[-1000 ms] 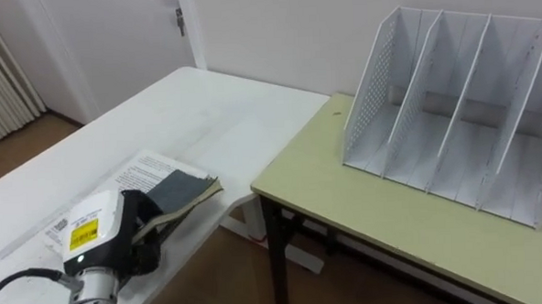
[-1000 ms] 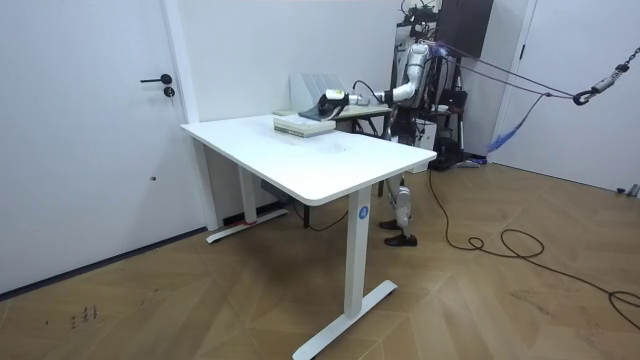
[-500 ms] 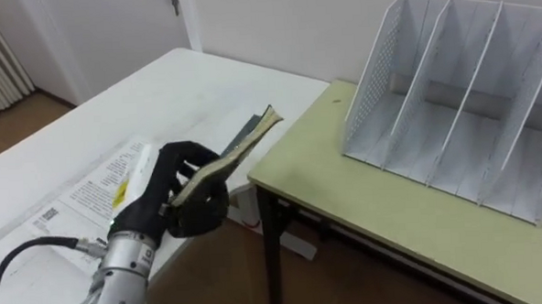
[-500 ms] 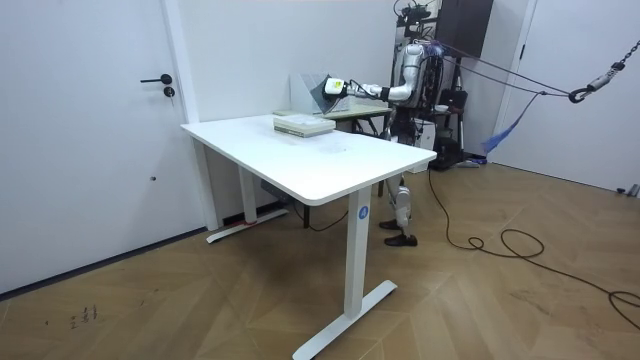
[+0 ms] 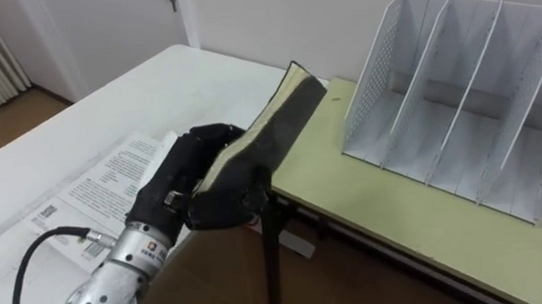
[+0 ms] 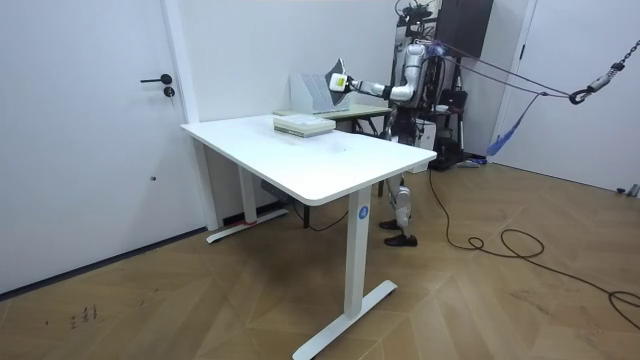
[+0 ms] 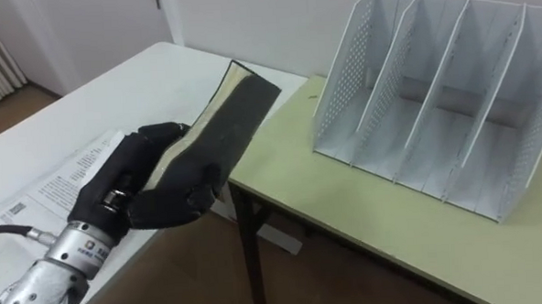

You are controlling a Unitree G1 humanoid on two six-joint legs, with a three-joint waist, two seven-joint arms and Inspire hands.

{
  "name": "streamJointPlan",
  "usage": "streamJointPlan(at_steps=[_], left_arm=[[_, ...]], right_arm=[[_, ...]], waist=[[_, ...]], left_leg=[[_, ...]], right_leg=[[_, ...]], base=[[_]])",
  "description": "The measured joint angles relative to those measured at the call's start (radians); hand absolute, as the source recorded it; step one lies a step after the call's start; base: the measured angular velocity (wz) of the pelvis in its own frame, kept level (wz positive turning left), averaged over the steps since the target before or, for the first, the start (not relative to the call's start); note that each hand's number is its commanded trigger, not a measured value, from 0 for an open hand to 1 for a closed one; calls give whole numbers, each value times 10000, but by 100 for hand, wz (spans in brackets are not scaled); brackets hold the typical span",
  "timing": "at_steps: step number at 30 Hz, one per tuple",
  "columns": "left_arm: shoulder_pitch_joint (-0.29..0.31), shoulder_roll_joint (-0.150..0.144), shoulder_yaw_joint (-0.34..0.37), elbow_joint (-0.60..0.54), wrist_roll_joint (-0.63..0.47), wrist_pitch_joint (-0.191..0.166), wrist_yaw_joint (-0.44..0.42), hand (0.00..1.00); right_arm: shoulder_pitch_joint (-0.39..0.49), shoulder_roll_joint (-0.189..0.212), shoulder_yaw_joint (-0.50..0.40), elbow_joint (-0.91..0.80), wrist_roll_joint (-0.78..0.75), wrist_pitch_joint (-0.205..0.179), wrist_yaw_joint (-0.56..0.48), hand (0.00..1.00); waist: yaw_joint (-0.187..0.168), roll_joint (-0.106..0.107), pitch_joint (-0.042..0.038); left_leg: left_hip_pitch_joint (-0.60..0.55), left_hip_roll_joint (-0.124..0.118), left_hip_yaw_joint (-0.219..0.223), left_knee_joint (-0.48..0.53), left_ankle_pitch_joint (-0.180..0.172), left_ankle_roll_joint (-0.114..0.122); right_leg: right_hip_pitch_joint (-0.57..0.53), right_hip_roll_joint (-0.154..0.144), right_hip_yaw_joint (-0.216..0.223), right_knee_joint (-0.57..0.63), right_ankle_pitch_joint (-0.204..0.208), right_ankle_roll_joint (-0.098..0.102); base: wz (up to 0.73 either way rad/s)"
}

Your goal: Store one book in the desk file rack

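We see the left hand (image 5: 194,178) clenched round the dark book (image 5: 277,124), held tilted above the green desk's (image 5: 393,211) left edge — bare desktop lies between it and the white rack (image 5: 452,98).

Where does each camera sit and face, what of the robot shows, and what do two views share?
Left eye view: on the head, looking down at the file rack; left hand holds the book.
Right eye view: beside it, facing likewise; same hand.
Room view: across the room, facing the white table; whole robot behind it.
Shared: both eye views show hand, book, file rack.
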Motion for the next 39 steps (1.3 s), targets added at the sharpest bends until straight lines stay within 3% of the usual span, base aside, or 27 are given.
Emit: streamJointPlan(at_steps=[6,10,16,20,23,27,33,35,39], left_arm=[[104,83,20,7,-932,-63,-664,100],[610,92,28,85,-2049,-116,-1265,100],[878,127,95,121,-3843,-107,-2352,100],[1428,294,237,244,-4897,-86,-2898,100],[1472,449,481,1197,-5399,49,-3482,100],[1514,788,697,1453,-5786,324,-3634,100],[1501,1039,838,1704,-6284,429,-4999,100],[1500,1187,901,1797,-6369,527,-5275,100],[1493,1200,891,2067,-6753,603,-5578,100]], right_arm=[[31,4,31,-410,-150,45,92,0],[45,43,58,-1285,-812,34,564,0],[362,15,316,-3584,-667,186,1512,0],[647,21,404,-5929,19,550,2750,0],[683,-26,277,-7068,780,658,3589,0],[714,-213,219,-7997,2201,926,4524,0],[601,-784,166,-9120,3722,1242,5878,0],[601,-941,-10,-9415,4056,1374,6283,0],[563,-1167,-89,-10101,5035,1564,6754,0]], waist=[[78,34,-24],[117,29,-18],[602,10,0],[613,-1,14],[622,-29,34],[641,-131,127],[669,-84,116],[673,-88,113],[673,-101,107]], left_leg=[[-28,1,14,67,0,0],[33,24,29,94,0,-2],[20,23,156,143,0,-2],[-18,23,110,195,0,-2],[7,32,106,211,0,-2],[-101,29,105,299,-5,-7],[-367,9,102,369,-4,-4],[-353,7,103,376,-4,-5],[-350,13,100,414,-4,-6]], right_leg=[[-73,-10,-22,49,-9,-2],[-75,6,-23,163,-12,-15],[-139,-5,42,225,-20,-19],[-147,-20,25,213,-24,-17],[-150,-15,35,320,-37,-33],[-218,-26,25,372,-62,-38],[-567,-71,28,706,-122,-35],[-550,-76,13,729,-151,-41],[-528,-75,-7,733,-157,-50]], base=[[-1],[-4],[-5],[1],[0],[0],[-2],[0],[0]])
